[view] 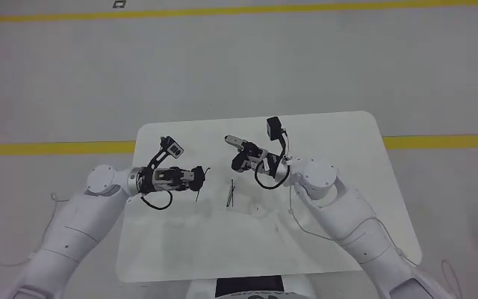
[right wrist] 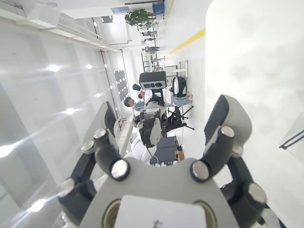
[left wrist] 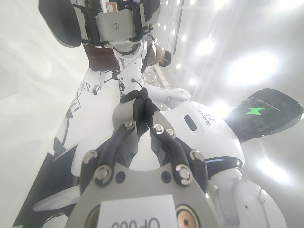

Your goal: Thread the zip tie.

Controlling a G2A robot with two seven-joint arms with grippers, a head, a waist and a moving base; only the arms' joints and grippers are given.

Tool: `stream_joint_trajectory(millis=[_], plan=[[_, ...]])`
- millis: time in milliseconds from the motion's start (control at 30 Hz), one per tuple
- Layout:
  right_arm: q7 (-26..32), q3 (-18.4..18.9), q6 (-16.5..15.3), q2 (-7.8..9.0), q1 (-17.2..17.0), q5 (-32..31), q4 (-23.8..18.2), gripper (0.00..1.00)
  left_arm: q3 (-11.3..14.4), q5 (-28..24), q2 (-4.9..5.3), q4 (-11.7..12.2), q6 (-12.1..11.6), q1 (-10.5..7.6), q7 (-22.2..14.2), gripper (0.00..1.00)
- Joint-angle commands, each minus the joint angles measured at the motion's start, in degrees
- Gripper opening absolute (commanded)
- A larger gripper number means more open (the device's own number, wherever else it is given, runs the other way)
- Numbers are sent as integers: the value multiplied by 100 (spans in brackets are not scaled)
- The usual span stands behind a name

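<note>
Left gripper (left wrist: 142, 104) tight on zip tie (view: 199, 188); from above, loose ties (view: 231, 194) nearby.

A thin black zip tie (view: 231, 195) is laid flat near the middle of the white table (view: 328, 224), seemingly doubled into two close strands. A second zip tie (view: 198, 191), equally thin and black, is pinched in the left gripper (view: 202, 176), its length projecting past the fingertips.
</note>
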Motion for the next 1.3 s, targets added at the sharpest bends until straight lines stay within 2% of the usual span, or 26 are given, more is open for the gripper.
stream_joint_trajectory(millis=[0,100,167,333,400,700,933,1167,1267], plan=[[0,0,0,0,0,0,0,100,75,-58,45,-21,0,-20,0,0],[63,-26,-37,-11,-56,132,-39,100,174,-107,90,-90,0,-41,0,0],[323,-70,18,-31,-33,418,-12,100,174,-107,90,-90,0,-41,0,0],[767,-191,124,-100,127,1017,231,100,174,-107,90,-90,0,-41,0,0],[1000,-240,266,-127,206,1299,353,100,174,-107,90,-90,0,-41,0,0],[1107,-276,295,-141,190,1445,368,100,174,-107,90,-90,0,-41,0,0],[1622,-239,850,-179,238,2399,624,100,174,-107,90,-90,0,-41,0,0],[1684,-255,870,-188,296,2441,692,100,174,-107,90,-90,0,-41,0,0],[1558,-268,795,-193,222,2438,601,100,174,-107,90,-90,0,-41,0,0]])
